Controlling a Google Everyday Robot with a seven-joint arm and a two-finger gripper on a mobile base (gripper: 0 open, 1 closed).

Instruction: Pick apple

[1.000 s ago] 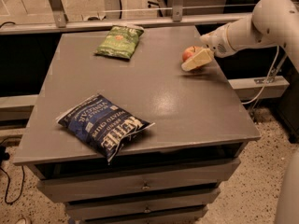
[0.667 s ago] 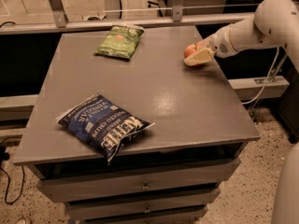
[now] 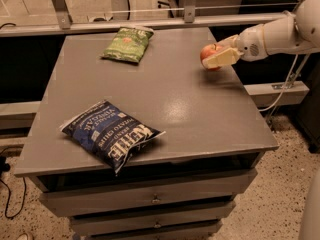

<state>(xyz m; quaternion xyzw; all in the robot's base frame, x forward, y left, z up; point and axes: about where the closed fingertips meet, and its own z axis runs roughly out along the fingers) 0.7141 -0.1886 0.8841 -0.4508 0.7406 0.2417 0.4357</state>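
Note:
The apple [image 3: 208,52] is small, round and red-orange. It is held at the right edge of the grey table [image 3: 150,94], lifted a little above the top. My gripper [image 3: 216,55] reaches in from the right on a white arm and is shut on the apple. One cream finger [image 3: 221,59] lies across the apple's front; the other finger is mostly hidden behind it.
A blue chip bag [image 3: 111,133] lies at the table's front left, overhanging the edge. A green chip bag [image 3: 126,44] lies at the back left. Drawers sit below the top. A metal rail runs behind the table. A cable hangs at the right.
The gripper has risen a little with the apple in it, lifting it off the table top. The bags have not moved.

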